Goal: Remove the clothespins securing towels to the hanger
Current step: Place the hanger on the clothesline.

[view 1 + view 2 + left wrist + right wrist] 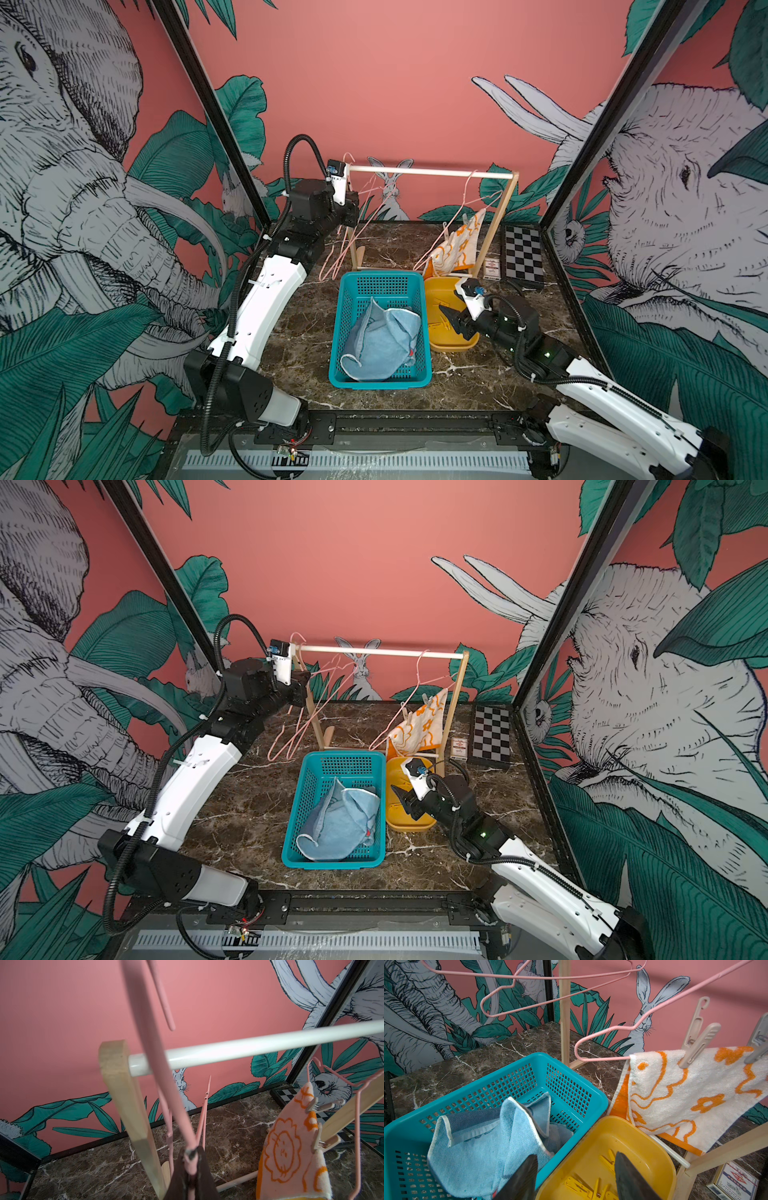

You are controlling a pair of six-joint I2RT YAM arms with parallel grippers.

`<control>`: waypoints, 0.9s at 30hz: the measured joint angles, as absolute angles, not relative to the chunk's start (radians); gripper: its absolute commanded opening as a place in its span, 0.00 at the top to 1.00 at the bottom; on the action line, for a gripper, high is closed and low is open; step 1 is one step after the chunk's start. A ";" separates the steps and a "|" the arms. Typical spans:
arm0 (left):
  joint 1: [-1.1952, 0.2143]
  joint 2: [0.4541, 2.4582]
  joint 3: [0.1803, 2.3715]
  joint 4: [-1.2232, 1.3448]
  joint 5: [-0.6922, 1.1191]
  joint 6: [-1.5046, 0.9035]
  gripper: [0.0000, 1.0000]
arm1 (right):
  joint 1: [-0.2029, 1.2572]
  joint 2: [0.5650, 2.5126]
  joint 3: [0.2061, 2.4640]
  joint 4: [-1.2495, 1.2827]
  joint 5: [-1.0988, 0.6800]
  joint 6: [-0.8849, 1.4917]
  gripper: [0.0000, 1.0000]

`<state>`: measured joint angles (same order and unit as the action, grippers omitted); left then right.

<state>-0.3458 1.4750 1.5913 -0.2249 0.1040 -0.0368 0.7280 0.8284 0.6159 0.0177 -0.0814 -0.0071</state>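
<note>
Left tool (191, 1157): clamped on pink hanger (153, 1028).
Right tool (576, 1156): jaws apart, empty, over yellow tray (654, 1147).
Cream towel (685, 1095): pinned by beige clothespins (697, 1043).

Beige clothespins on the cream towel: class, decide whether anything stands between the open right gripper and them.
Nothing visible does. The right gripper hovers open over the yellow tray, and only air lies between it and the beige clothespins, which stick up from the top edge of the cream towel.
</note>
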 measured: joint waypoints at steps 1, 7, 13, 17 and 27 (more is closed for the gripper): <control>-0.346 1.483 1.597 -0.225 0.114 -0.040 1.00 | 0.726 0.827 0.612 0.017 -0.081 -0.007 0.41; -0.346 1.508 1.604 -0.226 0.146 -0.057 1.00 | 0.723 0.827 0.606 0.009 -0.078 -0.007 0.41; -0.346 1.520 1.611 -0.236 0.154 -0.067 1.00 | 0.723 0.817 0.598 0.010 -0.077 -0.004 0.41; -0.346 1.535 1.617 -0.241 0.149 -0.071 1.00 | 0.720 0.816 0.586 0.007 -0.078 -0.002 0.41; -0.346 1.552 1.616 -0.278 0.138 -0.080 0.90 | 0.719 0.816 0.584 0.006 -0.075 -0.001 0.41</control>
